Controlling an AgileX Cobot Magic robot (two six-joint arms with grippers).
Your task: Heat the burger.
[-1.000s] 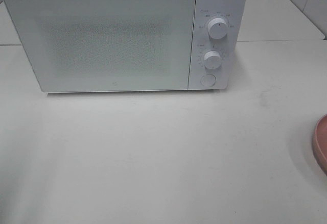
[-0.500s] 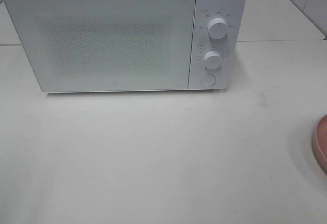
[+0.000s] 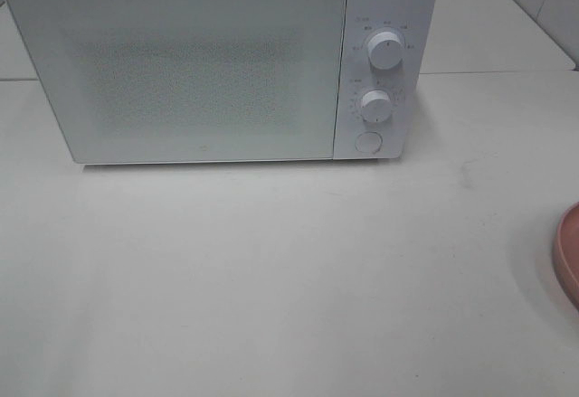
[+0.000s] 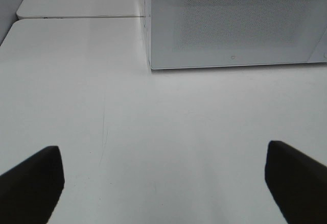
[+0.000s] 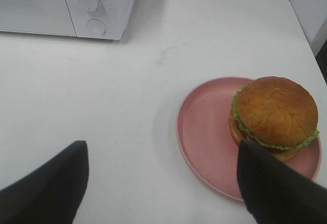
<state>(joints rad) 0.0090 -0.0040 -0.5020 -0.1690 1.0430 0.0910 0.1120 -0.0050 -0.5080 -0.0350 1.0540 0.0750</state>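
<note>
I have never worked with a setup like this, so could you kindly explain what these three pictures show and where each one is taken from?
A two-armed robot works at a white table. The high picture looks down from a fixed camera on a closed white box-shaped microwave oven with two round knobs. The other two come from cameras on the wrists. The left gripper stands open over bare table, holding nothing. The right gripper, also open and empty, hangs near a round golden-brown burger with lettuce, sitting on a round pink plate.

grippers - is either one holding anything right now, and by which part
Nothing is held. The left gripper and right gripper are open and empty; the burger sits untouched on its pink plate.
</note>
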